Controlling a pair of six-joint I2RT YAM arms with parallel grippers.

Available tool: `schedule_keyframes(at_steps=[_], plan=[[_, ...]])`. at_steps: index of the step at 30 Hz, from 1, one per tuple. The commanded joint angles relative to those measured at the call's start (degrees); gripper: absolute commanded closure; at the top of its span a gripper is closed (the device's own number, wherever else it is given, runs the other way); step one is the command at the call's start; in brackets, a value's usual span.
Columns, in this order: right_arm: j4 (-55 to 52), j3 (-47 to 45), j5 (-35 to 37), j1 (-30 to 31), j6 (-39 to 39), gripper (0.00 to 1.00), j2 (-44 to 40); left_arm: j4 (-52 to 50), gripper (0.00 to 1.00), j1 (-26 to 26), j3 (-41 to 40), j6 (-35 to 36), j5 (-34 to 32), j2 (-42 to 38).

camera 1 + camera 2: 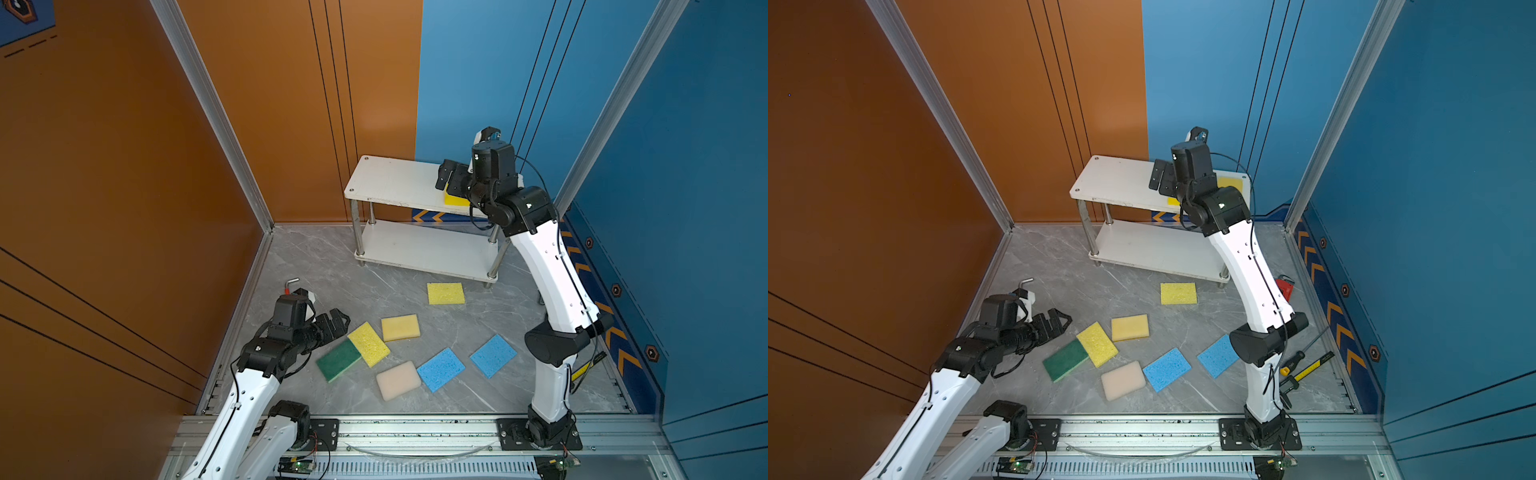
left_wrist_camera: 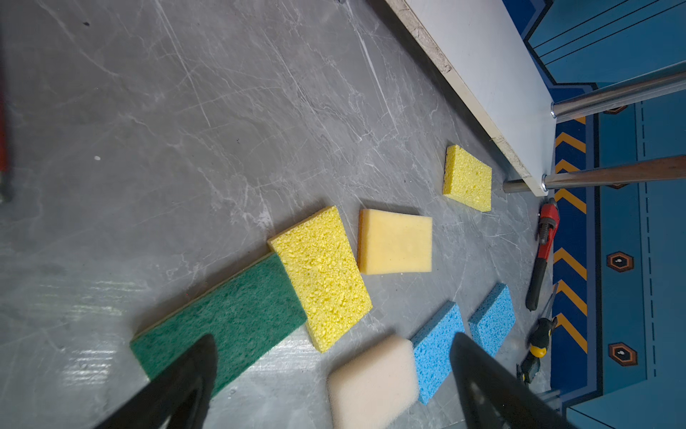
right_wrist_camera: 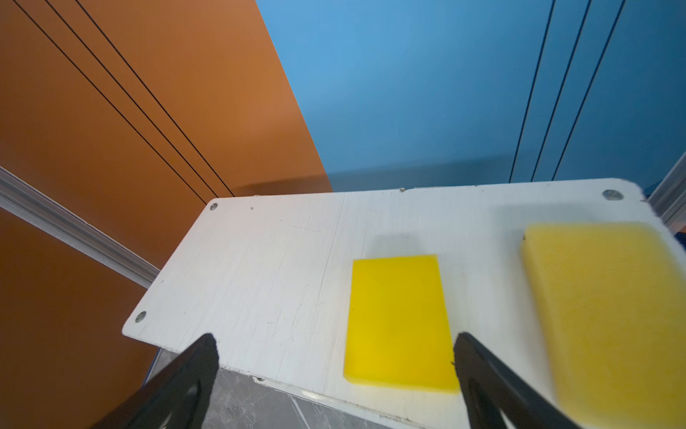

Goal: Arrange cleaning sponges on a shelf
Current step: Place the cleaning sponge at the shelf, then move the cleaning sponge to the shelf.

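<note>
The shelf [image 1: 395, 183] stands at the back with two white boards. On its top board [image 3: 278, 267] lie a bright yellow sponge [image 3: 399, 319] and a paler yellow one [image 3: 608, 315]. My right gripper [image 3: 334, 336] hovers open over the board's front edge, holding nothing. Several sponges lie on the floor: dark green [image 1: 338, 359], two porous yellow [image 1: 368, 344] [image 1: 445, 293], thick yellow [image 1: 400, 327], beige [image 1: 398, 380] and two blue [image 1: 440, 370] [image 1: 493, 355]. My left gripper [image 1: 338, 322] is open and empty, low beside the green sponge [image 2: 230, 315].
A red wrench [image 1: 1284, 286], a screwdriver [image 1: 1293, 361] and a yellow measuring tool [image 1: 1312, 368] lie along the right wall. A hex key [image 1: 292, 282] lies by the left wall behind my left arm. Orange and blue walls enclose the grey floor.
</note>
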Motion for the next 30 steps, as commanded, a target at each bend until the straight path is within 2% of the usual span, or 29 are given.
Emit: schedule_keyframes(at_steps=[1, 2, 7, 8, 21, 30], plan=[[0.48, -0.45, 1.99, -1.12, -1.58, 0.00, -6.40, -1.33, 0.02, 0.56, -0.84, -0.41, 0.54, -1.15], [0.20, -1.02, 0.50, -1.91, -0.91, 0.00, -7.38, -1.35, 0.02, 0.57, -0.89, -0.45, 0.45, -1.38], [-0.25, -4.08, -21.43, -9.08, 6.84, 0.00, -10.79, -1.34, 0.02, 0.54, -0.78, -0.78, 0.12, -1.96], [-0.61, -4.30, -23.55, -9.69, 7.29, 0.00, -11.07, -1.34, 0.02, 0.55, -0.67, -0.72, 0.01, -1.85], [-1.97, -9.51, -36.40, -11.47, 7.57, 0.00, -16.10, -1.18, 0.02, 0.40, 1.07, -0.71, -0.27, -1.19], [-2.01, -12.62, -40.82, -10.93, 7.63, 0.00, -17.19, -1.21, 0.02, 0.05, -0.01, -2.68, -0.52, -3.84]])
